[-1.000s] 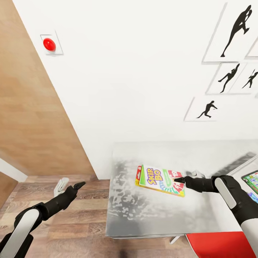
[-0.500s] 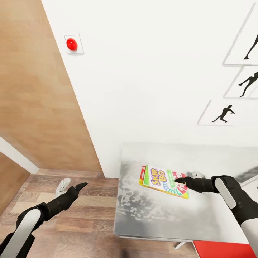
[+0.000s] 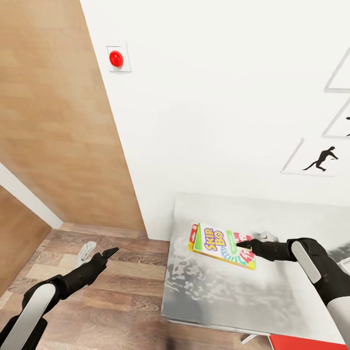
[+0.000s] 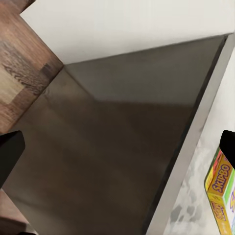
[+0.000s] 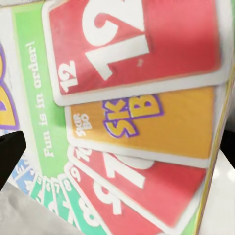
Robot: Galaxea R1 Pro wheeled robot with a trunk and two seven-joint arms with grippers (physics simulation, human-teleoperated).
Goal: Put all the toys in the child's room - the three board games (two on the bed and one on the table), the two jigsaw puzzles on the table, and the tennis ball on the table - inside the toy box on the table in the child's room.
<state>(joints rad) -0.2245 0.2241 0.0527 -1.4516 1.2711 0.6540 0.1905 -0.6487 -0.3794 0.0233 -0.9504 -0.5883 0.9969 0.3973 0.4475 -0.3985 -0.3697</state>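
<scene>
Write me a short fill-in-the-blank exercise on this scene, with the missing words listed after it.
1. The right hand holds a board game box printed with the name ____.
2. The left hand hangs over the ____ floor, holding nothing.
3. The button on the white wall is coloured ____.
4. The big card number on the box in the right wrist view is ____.

Missing words: Skip-Bo; wooden; red; 12
</scene>
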